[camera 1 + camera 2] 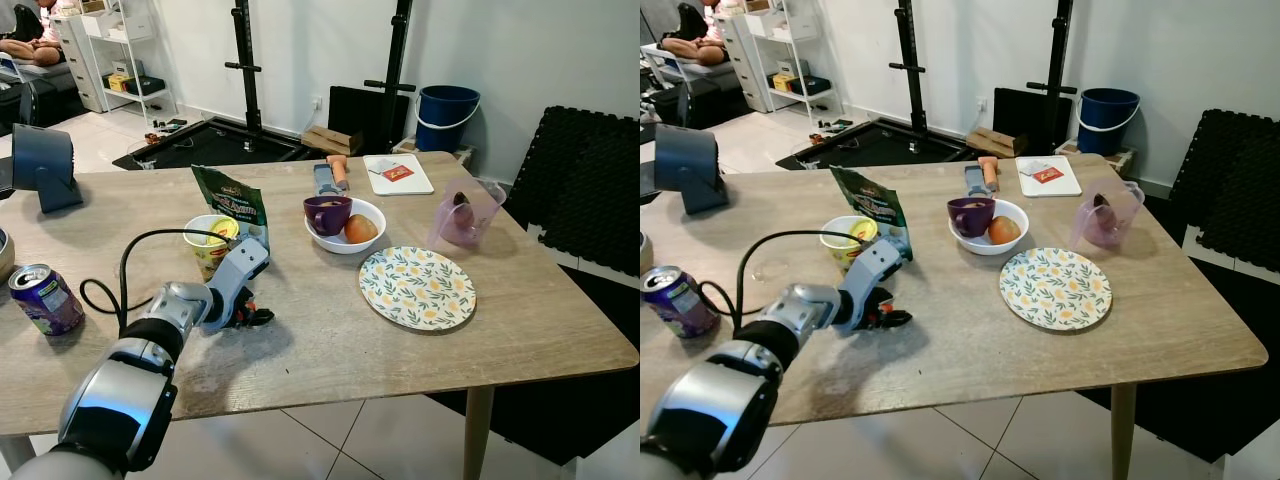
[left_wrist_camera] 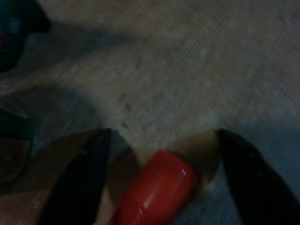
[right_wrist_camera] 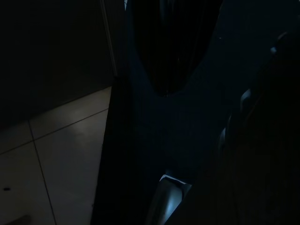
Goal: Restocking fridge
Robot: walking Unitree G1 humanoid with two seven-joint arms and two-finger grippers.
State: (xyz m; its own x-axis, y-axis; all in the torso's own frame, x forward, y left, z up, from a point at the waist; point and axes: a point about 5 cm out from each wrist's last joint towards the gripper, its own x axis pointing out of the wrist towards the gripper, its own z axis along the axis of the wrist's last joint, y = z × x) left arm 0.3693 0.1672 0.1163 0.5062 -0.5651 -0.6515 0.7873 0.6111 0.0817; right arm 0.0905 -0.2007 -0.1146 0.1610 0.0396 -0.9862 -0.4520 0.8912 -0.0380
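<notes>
Two things could go wrong for us here w/ the small red thing [image 2: 152, 192] on the table [image 1: 520, 330]. It looks smooth and round, so we think it could roll or squirt out when our left gripper [image 1: 256, 316] closes, esp. if the fingers [image 2: 82, 180] press near its end and not its middle. We could also bump the yellow cup [image 1: 211, 243] or the green snack bag [image 1: 232, 205], which stand just behind our wrist, if we lift w/o care. Our left gripper is low at the table top, near the front edge, w/ its two black fingers spread wide. The red thing lies between them, and in the left wrist view we see a gap on each side, so we aren't holding it yet. We can't tell if a finger tip touches the wood. Other stuff for the fridge waits on the table: a purple can [image 1: 44, 298] off to our left, a white bowl [image 1: 345, 228] w/ a purple cup [image 1: 327, 213] and a brown round food [image 1: 360, 229] in it. Our right arm hangs idle in the dark.
</notes>
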